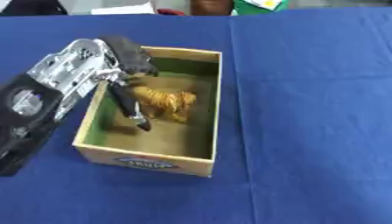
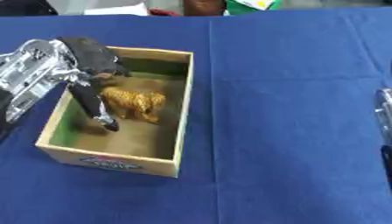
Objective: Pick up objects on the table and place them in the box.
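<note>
An open cardboard box [image 1: 205, 109] with a green lining stands on the blue cloth, left of centre. My left hand [image 1: 126, 54] reaches into it from the left. Its upper fingers are curled, and one long finger [image 1: 128, 107] points down to the box floor. An orange striped toy animal [image 1: 165, 104] is inside the box. The toy's rear end sits between that finger and the curled ones, and its legs are low near the floor. Only a sliver of my right hand [image 2: 385, 127] shows, at the right edge of the right eye view.
The blue cloth [image 1: 306, 131] covers the whole table, with a seam running down the middle. Along the far edge lie white paper [image 1: 122, 8], a brown thing [image 1: 211, 6] and a green thing [image 1: 260, 5].
</note>
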